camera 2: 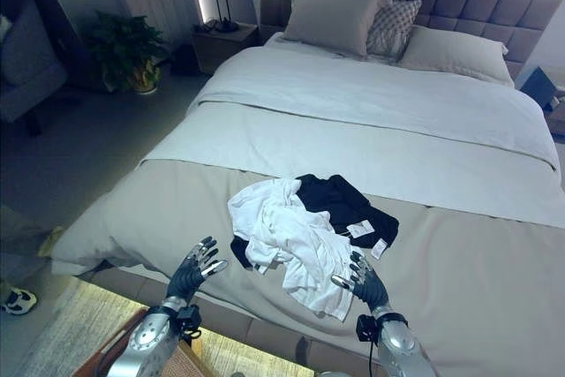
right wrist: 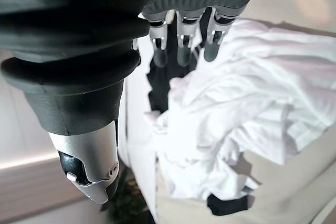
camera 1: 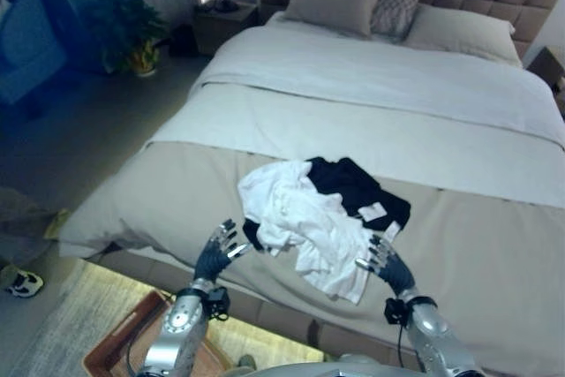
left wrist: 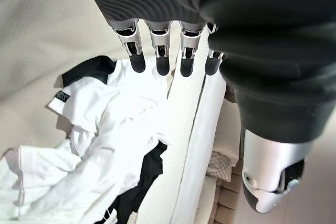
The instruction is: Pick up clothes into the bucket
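Left hand point(camera 1: 219, 252): your fingers are straight and spread, holding nothing; it hovers over the bed's near edge, just beside the left side of the pile.
Right hand point(camera 1: 386, 262): also spread and empty, fingers relaxed, close to the pile's right side, near the hanging white hem.
White shirt point(camera 1: 300, 222): crumpled on top, on the tan blanket point(camera 1: 150, 192), between your two hands; one fold trails toward the bed edge.
Black garment point(camera 1: 357, 187): lies partly under the white one, on its far right side, with a pale tag showing.
Handling: you can judge both as light, soft and limp; they will sag and drape, and a loose end may drag or slip free.
Where to hold: bunch the thick, rumpled middle of the white shirt rather than a thin edge; closing in from both sides looks likeliest to gather both pieces.
Bucket: a brown, basket-like container point(camera 1: 124, 342) sits on the floor below your left arm, beside the bed; it is probably the target.
Progress: nothing is lifted yet.
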